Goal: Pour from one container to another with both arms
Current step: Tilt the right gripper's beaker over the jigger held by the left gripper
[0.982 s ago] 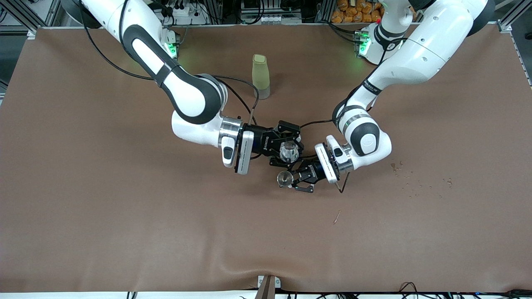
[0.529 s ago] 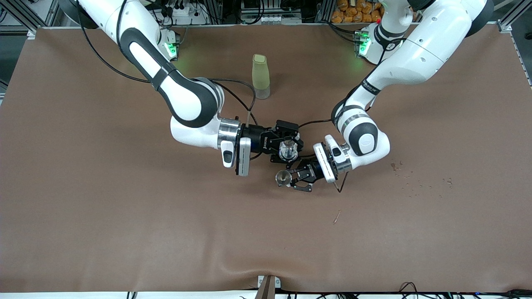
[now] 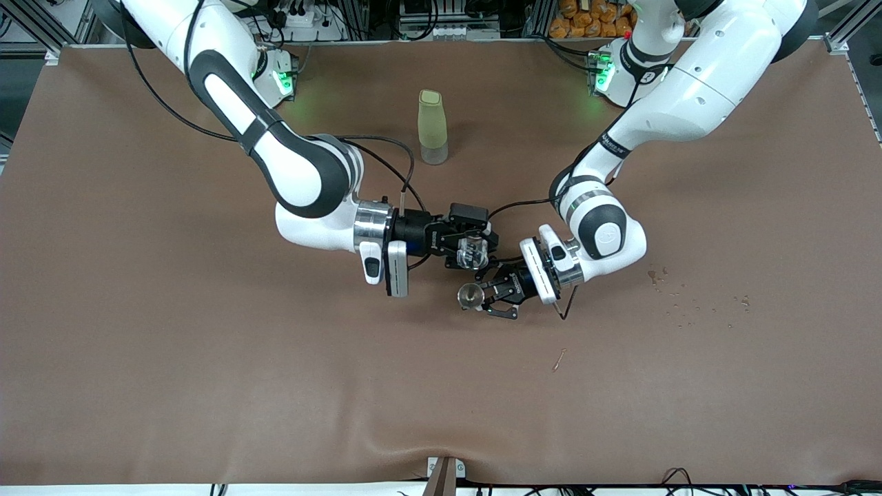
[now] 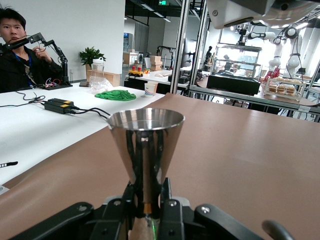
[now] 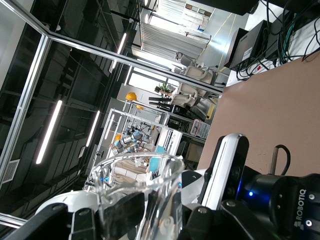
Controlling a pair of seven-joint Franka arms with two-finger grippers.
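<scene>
From the front view, the right end effector [image 3: 474, 249] is gripping a small clear glass cup [image 3: 473, 250] tight between its fingers. It is holding the cup up over the middle of the brown bench [image 3: 207, 358], and the cup is leaning to one side. The left end effector [image 3: 486, 296] is pinching a shiny metal cone-shaped measuring cup [image 3: 470, 296] by its thin waist. The metal cup's open mouth is sitting just below the glass cup in this view, very close to it. A tall pale green bottle with a lid [image 3: 432, 127] is standing upright on the bench, closer to the robots' bases and well apart from both cups. Some small dark spots [image 3: 672, 289] are lying on the bench toward the left arm's end.

From the left wrist view, the shiny metal measuring cup [image 4: 145, 150] is standing straight up with its wide mouth on top. The left end effector's black fingers [image 4: 167, 200] are squeezing its narrow middle from both sides.

From the right wrist view, the clear glass cup [image 5: 142, 197] is sitting between the right end effector's black fingers [image 5: 122, 212], which are pressing on its sides. You can see right through the glass.
</scene>
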